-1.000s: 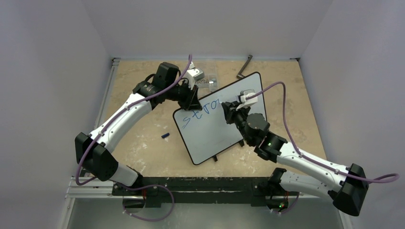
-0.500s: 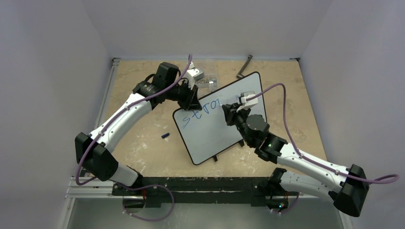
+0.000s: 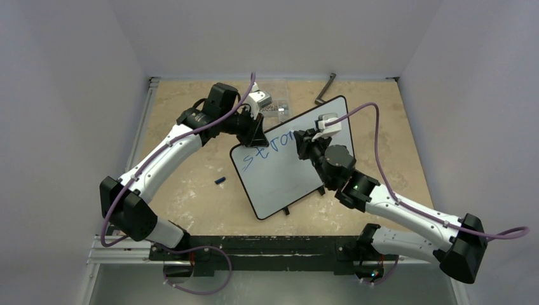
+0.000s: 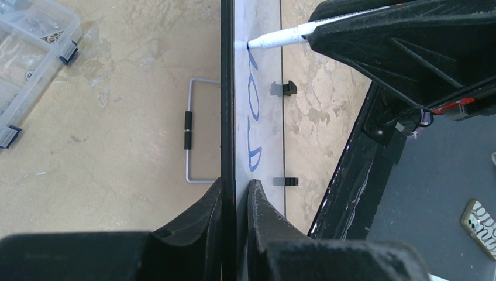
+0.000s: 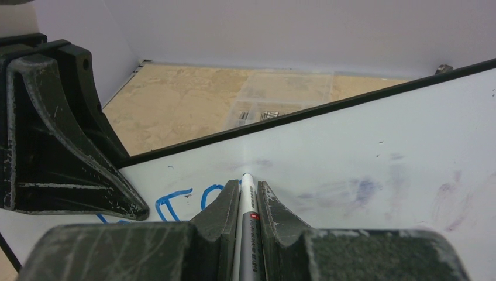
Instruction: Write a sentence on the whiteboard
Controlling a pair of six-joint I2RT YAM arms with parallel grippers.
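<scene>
Large glossy white whiteboard with a thin black frame (image 3: 279, 184) sits mid-table on the tan mottled table (image 3: 191, 197), turned diagonally between the arms. Left gripper (image 4: 235, 186) is closed tight on its far-left edge, one finger on each face. Right gripper (image 5: 247, 186) is clamped on a white marker pen (image 4: 281, 38). The tip touches the board just past the last letter of the blue handwritten sentence (image 3: 267, 150), a single row near the far edge.

Whiteboard (image 3: 279, 184) sits centre frame on table (image 3: 191, 200), sentence (image 3: 264, 154) in its upper left. Left gripper (image 3: 257, 136) clamps its upper-left edge; right gripper (image 3: 304, 138) holds marker (image 5: 248, 205) right of that (tip touching board). Cap (image 3: 220, 181) lies left of board, box (image 3: 274, 106) above it.
</scene>
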